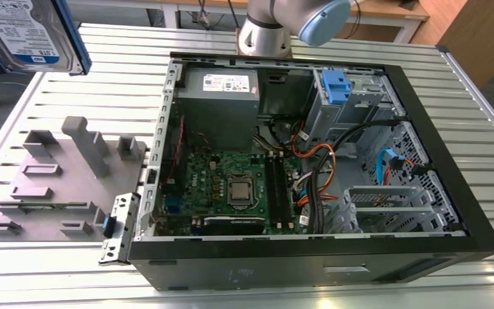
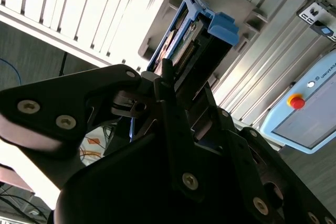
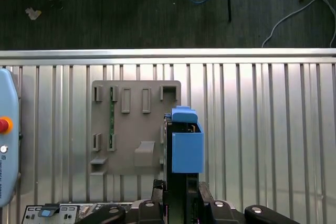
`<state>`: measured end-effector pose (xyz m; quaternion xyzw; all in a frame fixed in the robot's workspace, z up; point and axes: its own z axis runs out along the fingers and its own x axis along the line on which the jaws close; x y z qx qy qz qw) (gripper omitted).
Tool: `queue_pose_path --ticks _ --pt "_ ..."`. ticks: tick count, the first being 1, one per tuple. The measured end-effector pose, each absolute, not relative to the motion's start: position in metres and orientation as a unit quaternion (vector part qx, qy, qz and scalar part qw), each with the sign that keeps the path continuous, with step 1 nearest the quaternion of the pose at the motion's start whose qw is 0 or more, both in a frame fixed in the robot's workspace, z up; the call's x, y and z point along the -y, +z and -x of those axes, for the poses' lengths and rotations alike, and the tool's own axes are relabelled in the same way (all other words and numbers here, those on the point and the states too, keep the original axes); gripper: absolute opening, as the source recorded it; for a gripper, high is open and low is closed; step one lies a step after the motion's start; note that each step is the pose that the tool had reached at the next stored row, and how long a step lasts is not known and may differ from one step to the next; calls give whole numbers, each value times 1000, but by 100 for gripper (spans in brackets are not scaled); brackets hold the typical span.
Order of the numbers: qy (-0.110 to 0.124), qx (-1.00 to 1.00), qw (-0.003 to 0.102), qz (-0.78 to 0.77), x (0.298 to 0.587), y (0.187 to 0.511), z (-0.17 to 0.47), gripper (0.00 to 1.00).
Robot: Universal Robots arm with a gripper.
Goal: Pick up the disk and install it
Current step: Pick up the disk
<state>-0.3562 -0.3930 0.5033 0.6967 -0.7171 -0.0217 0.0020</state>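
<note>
- Case [image 1: 316, 264]: loose cables [image 1: 314, 193] cross inside near the bays; could snag the disk [image 1: 24, 32].
- Disk: held high, off the case toward the exterior view's left; tilt could jam rails.
- Gripper [image 3: 180, 184]: clamped on disk; may slip.

Silver-grey arm [image 1: 262, 32], pale blue joint cap [image 1: 326, 19], matte black pincer [image 2: 181, 85] linkages, round silver screws [image 2: 29, 107]

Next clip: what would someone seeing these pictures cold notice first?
The disk, blue rail along its side, hangs at the exterior view's upper left, well above the table. In the first wrist view the gripper is clamped on it over the grey fixture plate. The open computer case lies mid-table in the exterior view, motherboard exposed.
</note>
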Motion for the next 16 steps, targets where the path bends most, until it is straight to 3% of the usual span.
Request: queue_pose_path --ticks 16 --pt "-22 717 2 -697 393 503 337 35"
